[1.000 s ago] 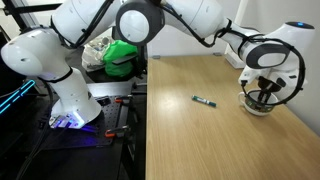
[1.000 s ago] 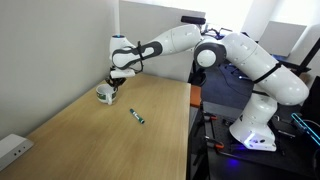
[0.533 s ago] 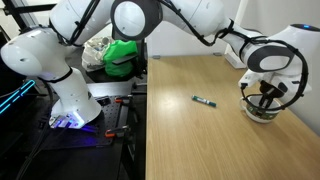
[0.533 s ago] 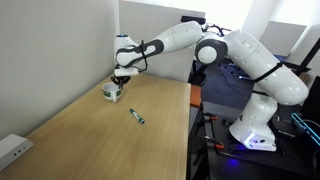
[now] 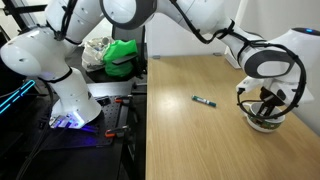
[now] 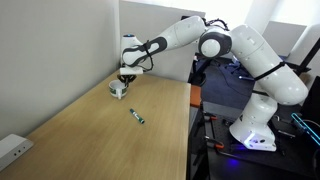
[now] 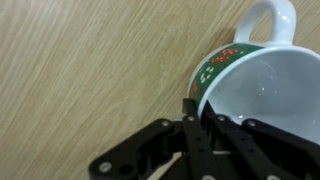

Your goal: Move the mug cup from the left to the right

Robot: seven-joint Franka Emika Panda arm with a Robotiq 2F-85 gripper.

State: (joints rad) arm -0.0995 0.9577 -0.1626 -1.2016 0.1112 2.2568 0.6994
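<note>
Wooden tabletop (image 5: 190, 140) lies open around your jaws, which pinch the mug cup (image 7: 262, 95) by its rim; a marker pen (image 5: 204, 101) lies well apart from them.

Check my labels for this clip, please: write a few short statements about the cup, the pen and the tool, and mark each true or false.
1. The tool pinches the cup at its rim. True.
2. The pen lies inside the cup. False: it lies on the table, apart from the cup.
3. The cup is white inside. True.
4. The cup lies tipped on its side. False: it is upright, mouth up.
5. The tool holds the cup by its handle. False: the handle is free, on the far side from the tool.
</note>
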